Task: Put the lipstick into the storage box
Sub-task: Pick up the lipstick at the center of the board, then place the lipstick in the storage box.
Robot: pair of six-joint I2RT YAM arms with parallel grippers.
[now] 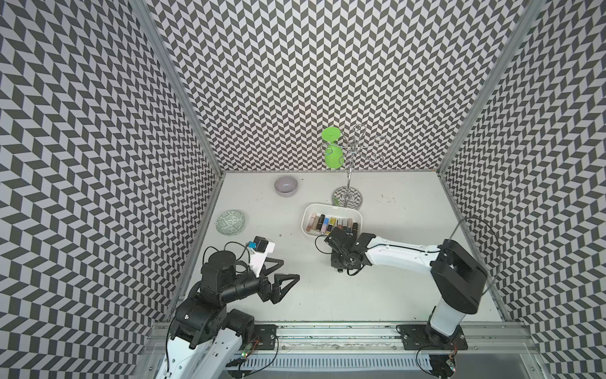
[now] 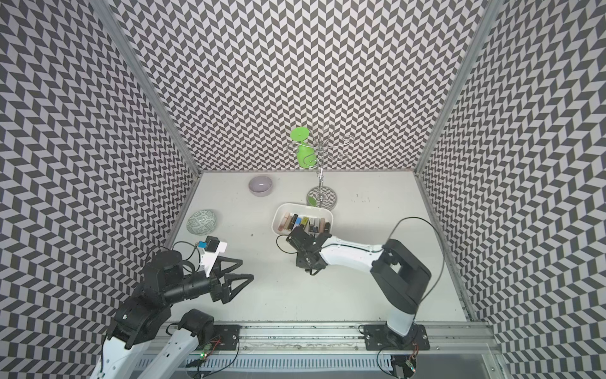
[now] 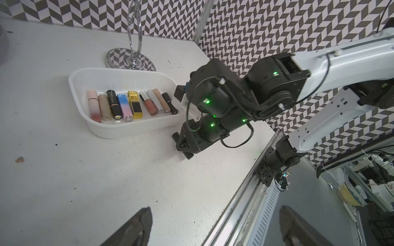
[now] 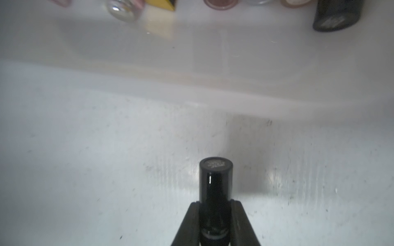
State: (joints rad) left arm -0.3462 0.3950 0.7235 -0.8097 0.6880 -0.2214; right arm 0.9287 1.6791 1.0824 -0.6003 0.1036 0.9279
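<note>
In both top views one white storage box [image 1: 305,223] sits on the table [image 1: 393,295], with a row of lipsticks [image 2: 303,223] lying inside. Behind it are one metal stand [image 1: 348,197] with one green cup [image 1: 331,154] and one grey bowl [image 1: 286,185]; to its left is one patterned plate [image 1: 230,222]. The left gripper [image 1: 291,269] hovers well away from the box, jaws spread wide and empty. The right arm [image 1: 393,249] reaches to the near edge of the box, its fingertips hidden under the wrist.

In the left wrist view the lipsticks in the box count nine, side by side. The right gripper [image 3: 182,147] hangs low, just outside the box's near wall. Two spread fingers [image 3: 136,228] of the left gripper frame the view.

In the right wrist view the right gripper's jaws are pinching one black lipstick [image 4: 215,183], which points at the box wall and is outside it, above the table. I cannot tell whether it touches the table
</note>
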